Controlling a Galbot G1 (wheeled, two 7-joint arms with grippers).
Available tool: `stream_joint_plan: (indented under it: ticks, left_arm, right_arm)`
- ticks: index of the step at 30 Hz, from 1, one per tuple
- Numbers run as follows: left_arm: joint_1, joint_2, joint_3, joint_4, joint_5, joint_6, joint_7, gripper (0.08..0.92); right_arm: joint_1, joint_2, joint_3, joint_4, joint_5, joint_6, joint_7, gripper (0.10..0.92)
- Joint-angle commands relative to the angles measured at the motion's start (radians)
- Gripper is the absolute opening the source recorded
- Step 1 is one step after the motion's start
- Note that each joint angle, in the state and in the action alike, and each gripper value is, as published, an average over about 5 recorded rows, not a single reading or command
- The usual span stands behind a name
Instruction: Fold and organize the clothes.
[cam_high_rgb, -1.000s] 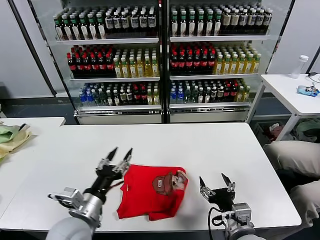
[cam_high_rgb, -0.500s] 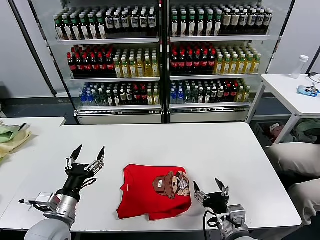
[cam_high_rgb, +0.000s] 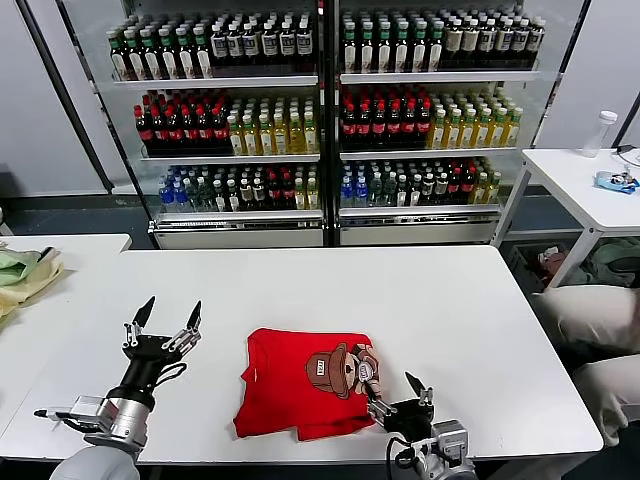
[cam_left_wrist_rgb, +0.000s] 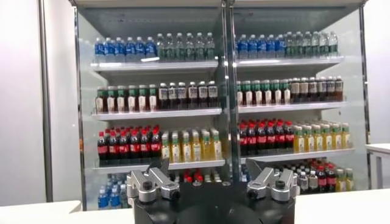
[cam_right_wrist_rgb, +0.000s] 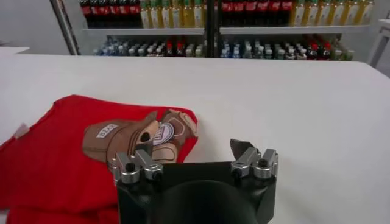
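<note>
A bright red T-shirt (cam_high_rgb: 305, 384) lies folded into a rough rectangle on the white table (cam_high_rgb: 440, 300), toward the near edge and a little right of the table's middle. Its printed side faces up: a brown cartoon animal in a hat (cam_high_rgb: 340, 368) sits on the half of the shirt nearer the right gripper. The shirt's near edge is uneven, with a lower layer showing along it.

The left gripper (cam_high_rgb: 162, 319) hovers above the table well to the left of the T-shirt, touching nothing, its two dark pointed fingers spread wide and aimed away from the robot toward the drinks cooler (cam_high_rgb: 325, 120). In the left wrist view that gripper (cam_left_wrist_rgb: 212, 182) faces the cooler shelves, with nothing between its spread finger mounts.

The right gripper (cam_high_rgb: 400, 392) sits low at the near right corner of the T-shirt, just beside the printed animal, its fingers apart and released. The right wrist view shows this gripper (cam_right_wrist_rgb: 194, 159) with one fingertip (cam_right_wrist_rgb: 145, 138) over the print on the T-shirt (cam_right_wrist_rgb: 55, 152) and the other over bare table (cam_right_wrist_rgb: 304, 109); whether that tip touches the cloth cannot be told. No cloth is pinched between them.

Beyond the T-shirt, the cooler stands full of bottles. A second white table (cam_high_rgb: 580, 180) is off to the right of it.
</note>
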Motion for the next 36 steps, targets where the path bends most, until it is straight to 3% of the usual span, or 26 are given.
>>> stream_joint_plan:
  ticks: [1,5,10,19,26,29,36]
  left_arm:
    - [0.007,-0.003,0.007,0.015,0.022,-0.025,0.004,0.823]
    - [0.007,-0.006,0.014,0.021,0.026,-0.033,0.004,0.823]
    - [0.007,-0.008,0.025,0.023,0.03,-0.038,0.004,0.823]
    - [0.005,-0.009,0.037,0.026,0.035,-0.042,0.003,0.823]
    - [0.002,-0.012,0.044,0.031,0.04,-0.045,0.003,0.823]
    - [0.002,-0.01,0.042,0.036,0.04,-0.048,0.003,0.823]
    - [0.0,-0.012,0.048,0.048,0.044,-0.062,0.003,0.823]
  right_arm:
    - [-0.027,-0.012,-0.016,0.012,0.08,-0.028,0.012,0.819]
    - [-0.035,-0.018,-0.002,0.013,0.165,-0.052,0.03,0.759]
    - [-0.033,-0.016,0.001,-0.012,0.219,-0.052,0.025,0.616]
    - [-0.003,-0.025,0.01,-0.018,0.212,-0.035,-0.006,0.365]
    - [0.084,-0.044,0.065,0.072,0.187,-0.007,-0.007,0.172]
    - [0.059,-0.059,0.093,0.103,0.154,-0.009,-0.009,0.13]
    - [-0.065,-0.053,0.078,0.097,0.039,-0.028,-0.007,0.128]
